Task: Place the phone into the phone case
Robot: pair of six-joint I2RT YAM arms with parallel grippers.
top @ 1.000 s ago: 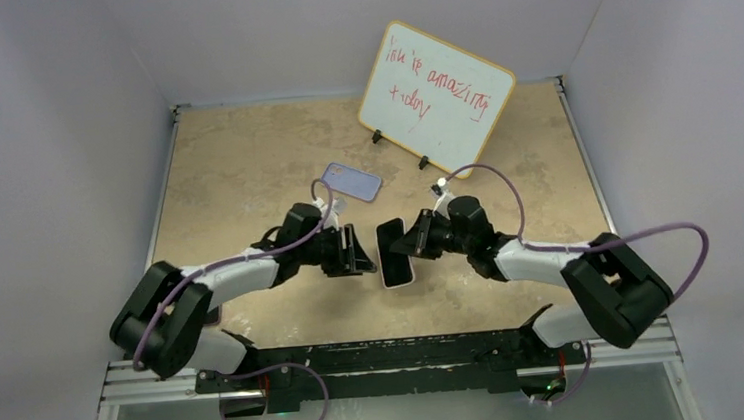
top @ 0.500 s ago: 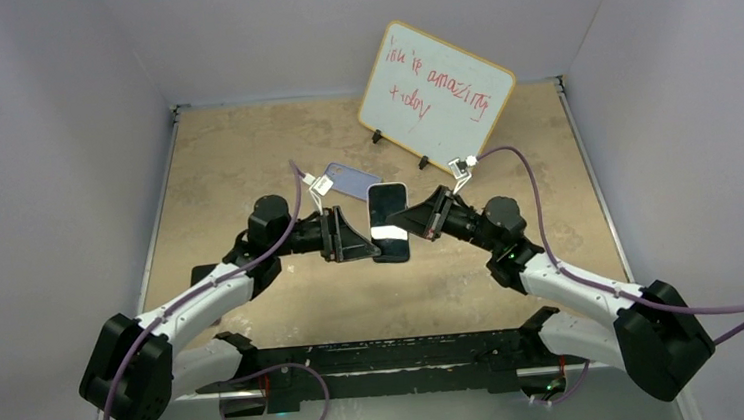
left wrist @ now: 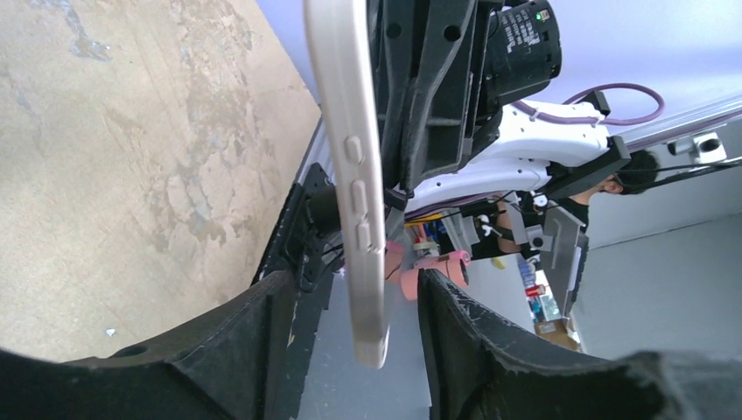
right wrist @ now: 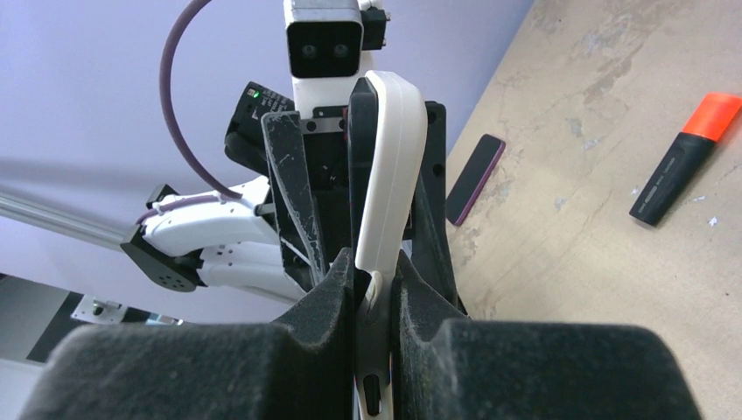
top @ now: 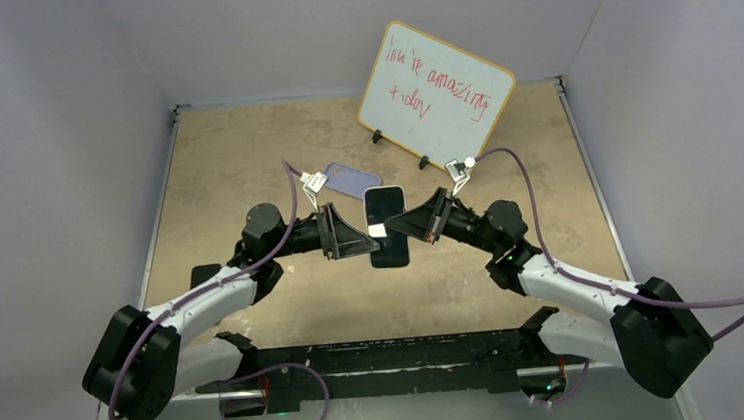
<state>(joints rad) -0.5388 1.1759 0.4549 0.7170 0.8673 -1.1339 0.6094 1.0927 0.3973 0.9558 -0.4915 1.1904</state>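
Phone (top: pixel 388 249): held clear of the tabletop (top: pixel 234 161) at the centre of the overhead view, between the two arms, with its glossy black screen facing the camera.

Right pincer (top: pixel 396 226): closed on the phone's right-hand long edge. The right wrist view confirms the grip. Both dark fingers (right wrist: pixel 328 289) press against the pale edge of the phone (right wrist: pixel 389 157), which rises edge-on from between them.

Left pincer (top: pixel 358 235): at the phone's opposite long edge, jaws parted. In the left wrist view the phone (left wrist: pixel 350 131) stands edge-on between the two fingers (left wrist: pixel 254 341), side buttons visible, with a clear gap on each side. No contact with either finger is seen.

Phone case (top: pixel 349 179): lies flat on the tabletop just above and to the left of the phone in the overhead view. Its lower right corner is hidden behind the phone. Neither pincer touches it.

Other items: a whiteboard (top: pixel 436 95) with red writing stands propped at the upper centre right of the overhead view. The right wrist view shows a black marker (right wrist: pixel 682 157) with an orange cap lying on the tabletop at the right of the frame. A small dark flat slab (right wrist: pixel 475 179) with a purplish edge lies right of the frame's centre.
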